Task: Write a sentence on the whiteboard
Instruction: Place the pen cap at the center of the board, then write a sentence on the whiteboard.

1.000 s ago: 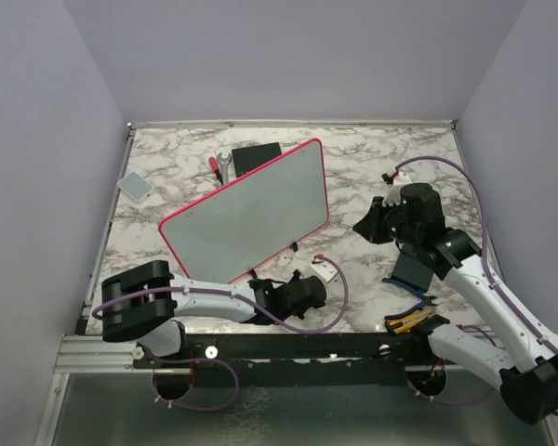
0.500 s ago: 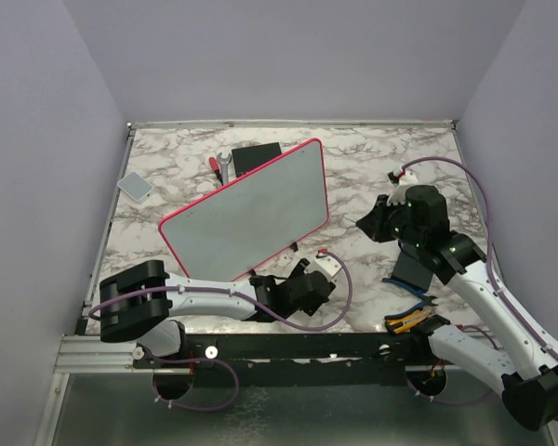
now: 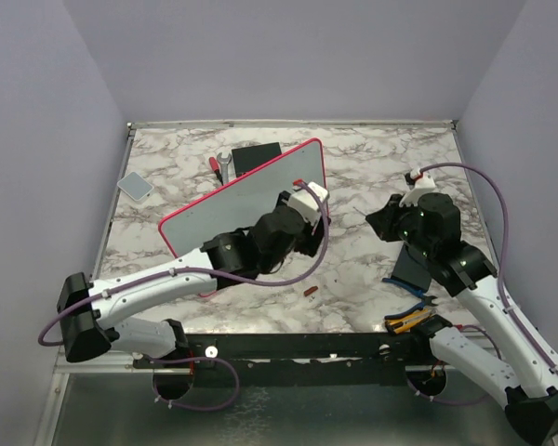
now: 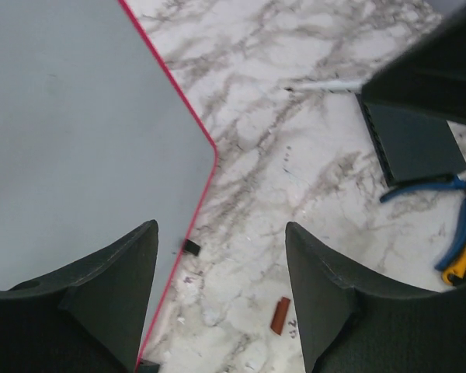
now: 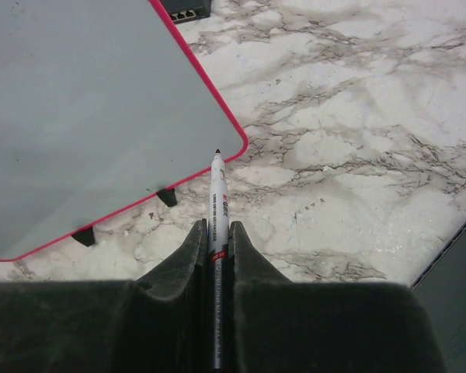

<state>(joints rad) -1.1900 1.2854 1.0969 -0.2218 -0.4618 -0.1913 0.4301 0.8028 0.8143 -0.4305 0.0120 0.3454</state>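
Note:
The whiteboard [image 3: 246, 209] stands tilted on small black feet [image 5: 167, 196] at mid-table, pink-framed. Its grey-white face [image 5: 85, 101] is blank where it shows; no sentence is on it yet. My left gripper [image 3: 298, 232] hangs open above the board's near right corner [image 4: 210, 151], nothing between its fingers [image 4: 101, 287]. My right gripper [image 3: 377, 223] is shut on a white marker [image 5: 217, 194]. Its bare tip points at that corner, a short way off the frame. A small red cap [image 4: 280, 315] lies on the marble [image 3: 309, 291] below the left gripper.
A dark grey pad [image 3: 411, 268] and blue-and-yellow pliers [image 3: 409, 321] lie at the near right. Behind the board are a black box [image 3: 257, 155], a wrench and a red-handled tool [image 3: 219, 163]. A small grey pad [image 3: 135, 185] sits at the far left.
My left gripper opened and rose from the table's front edge to above the board's near right corner, leaving the red cap on the marble. The right gripper drifted slightly right with the marker.

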